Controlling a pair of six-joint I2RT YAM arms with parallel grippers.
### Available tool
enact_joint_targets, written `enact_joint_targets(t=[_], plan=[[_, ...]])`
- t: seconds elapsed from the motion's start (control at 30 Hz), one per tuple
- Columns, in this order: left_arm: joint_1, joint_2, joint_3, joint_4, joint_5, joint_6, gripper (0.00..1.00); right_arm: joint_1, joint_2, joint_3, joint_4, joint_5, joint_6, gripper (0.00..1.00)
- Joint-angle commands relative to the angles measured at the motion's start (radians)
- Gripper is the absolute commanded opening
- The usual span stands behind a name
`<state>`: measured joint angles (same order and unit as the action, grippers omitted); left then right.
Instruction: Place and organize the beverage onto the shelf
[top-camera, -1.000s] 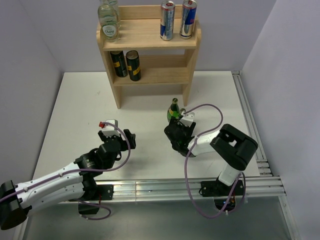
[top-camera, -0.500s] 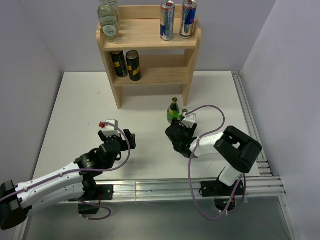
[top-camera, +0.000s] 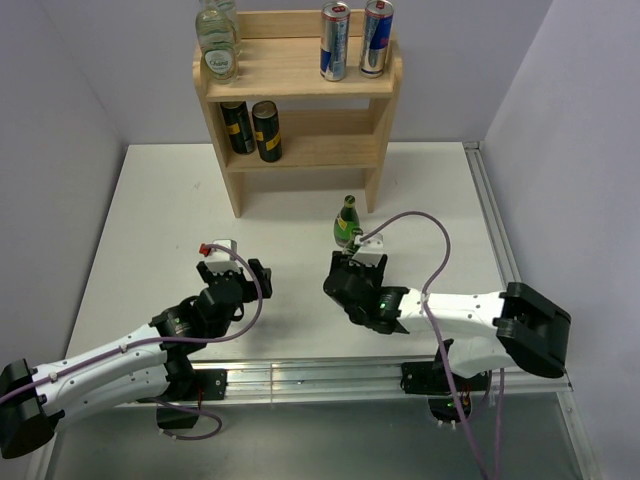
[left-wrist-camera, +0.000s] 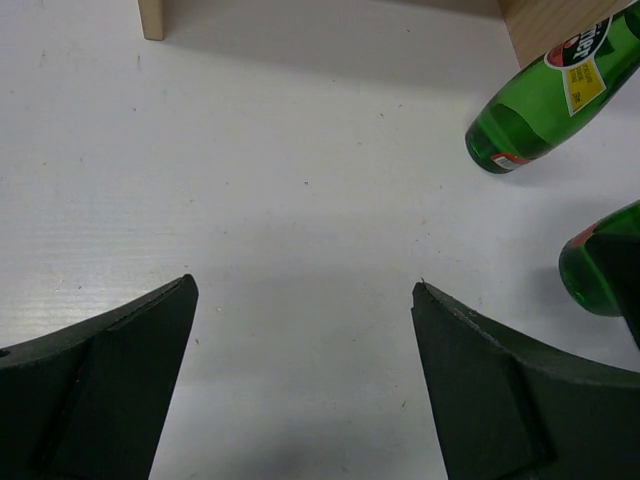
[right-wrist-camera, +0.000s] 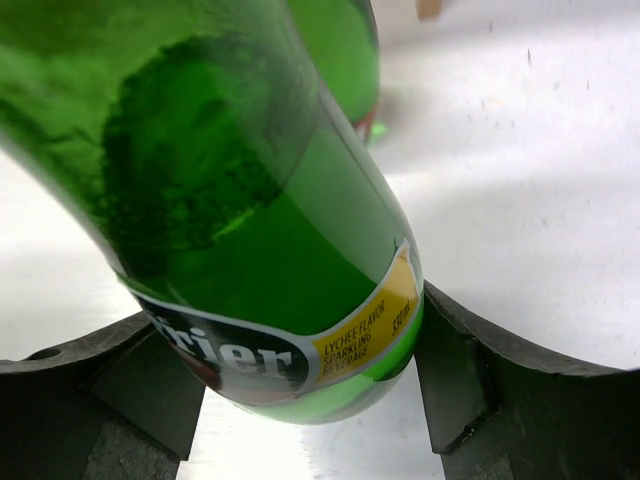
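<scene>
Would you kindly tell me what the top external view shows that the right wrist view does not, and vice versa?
Only the top external view shows the shelf with cans and the open left gripper. Only the right wrist view shows the printed label on the green bottle between the fingers of the right gripper. Both show the second green bottle standing beyond.

top: high, rear, facing shelf (top-camera: 290, 70) | wrists: low, near table (left-wrist-camera: 300, 200) | both share green bottle (right-wrist-camera: 260, 200)
</scene>
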<state>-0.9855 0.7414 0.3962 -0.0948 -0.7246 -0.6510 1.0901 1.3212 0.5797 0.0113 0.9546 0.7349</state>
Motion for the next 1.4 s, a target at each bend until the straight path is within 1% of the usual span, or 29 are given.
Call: enact_joint_targets(t=[0.0, 0.07, 0.17, 0.23, 0.37, 0.47, 0.63, 0.87, 1.2, 1.37], plan=[[-0.004, -0.001, -0.008, 0.023, -0.021, -0.016, 0.96, 0.011, -0.099, 0.1, 0.022, 0.125, -0.04, 0.0], [-0.004, 0.003, -0.008, 0.023, -0.024, -0.018, 0.96, 0.013, -0.128, 0.13, 0.035, 0.124, -0.075, 0.0], [-0.004, 0.006, -0.008, 0.024, -0.027, -0.016, 0.97, 0.01, -0.143, 0.192, 0.071, 0.134, -0.21, 0.0], [-0.004, 0.009, -0.008, 0.026, -0.026, -0.018, 0.97, 0.004, -0.139, 0.253, 0.093, 0.121, -0.267, 0.0], [-0.004, 0.013, -0.007, 0.026, -0.029, -0.019, 0.97, -0.045, -0.119, 0.347, 0.153, 0.07, -0.4, 0.0], [-0.004, 0.01, -0.011, 0.027, -0.029, -0.021, 0.98, -0.108, -0.073, 0.43, 0.161, 0.024, -0.46, 0.0], [-0.004, 0.006, -0.013, 0.024, -0.036, -0.025, 0.99, -0.231, 0.002, 0.549, 0.167, -0.049, -0.514, 0.0], [-0.004, 0.019, -0.003, 0.007, -0.058, -0.048, 0.99, -0.364, 0.118, 0.703, 0.151, -0.145, -0.555, 0.0], [-0.004, 0.015, -0.01, 0.012, -0.055, -0.05, 0.99, -0.44, 0.305, 0.905, 0.131, -0.192, -0.588, 0.0], [-0.004, 0.022, -0.01, 0.013, -0.053, -0.049, 0.99, -0.464, 0.365, 0.976, 0.137, -0.169, -0.591, 0.0]])
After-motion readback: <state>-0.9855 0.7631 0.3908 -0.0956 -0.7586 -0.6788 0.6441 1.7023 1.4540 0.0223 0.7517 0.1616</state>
